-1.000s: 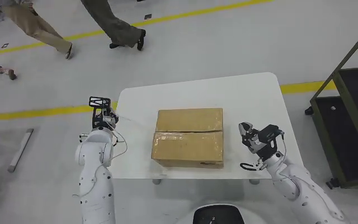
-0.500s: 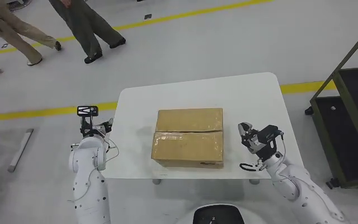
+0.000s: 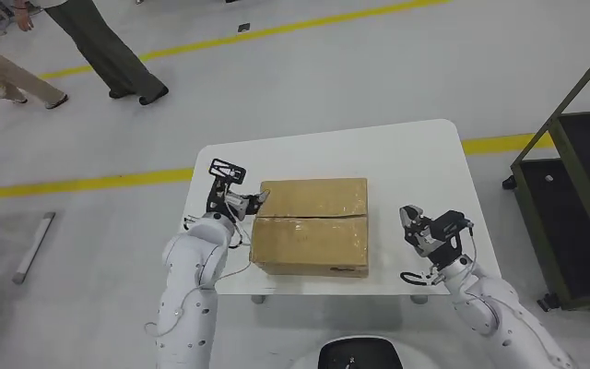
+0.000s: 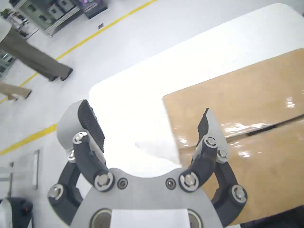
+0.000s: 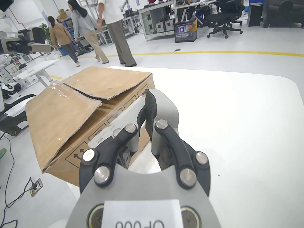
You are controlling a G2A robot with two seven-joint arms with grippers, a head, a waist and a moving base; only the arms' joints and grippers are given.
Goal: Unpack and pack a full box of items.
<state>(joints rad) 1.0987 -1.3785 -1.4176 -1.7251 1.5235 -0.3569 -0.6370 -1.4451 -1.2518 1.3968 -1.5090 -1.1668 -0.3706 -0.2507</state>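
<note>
**Table** (image 3: 406, 157). White, with rounded corners. It carries the task's one visible item and leaves bare margin on both sides where an arm can work.

**Rack** (image 3: 553, 184). A dark metal frame standing on the floor beyond the table's right side, well apart from both arms. It is judged to be no hindrance.

**Box** (image 3: 312, 226). Brown cardboard, standing in the middle of the table a little toward the near edge, probably so that either arm can reach it. Both top flaps lie down and the contents are hidden. In the right wrist view the flaps meet along a ragged, slightly lifted seam. Unpacking is judged not yet begun.

**Left gripper** (image 4: 144, 109). Its fingers are spread wide and nothing is between them. It hangs at the box's left end, with one finger over the lid near the seam and the other over bare table. This placement suits hooking a flap edge, though contact with the cardboard cannot be confirmed.

**Right gripper** (image 5: 147, 100). Its pads are pressed together and it holds nothing. It hovers over the table right of the box, apart from it and apparently waiting.

**Tape** (image 4: 249, 126). A glossy strip along the seam. It is the likely obstacle, because the flaps must be parted before any item can come out.
</note>
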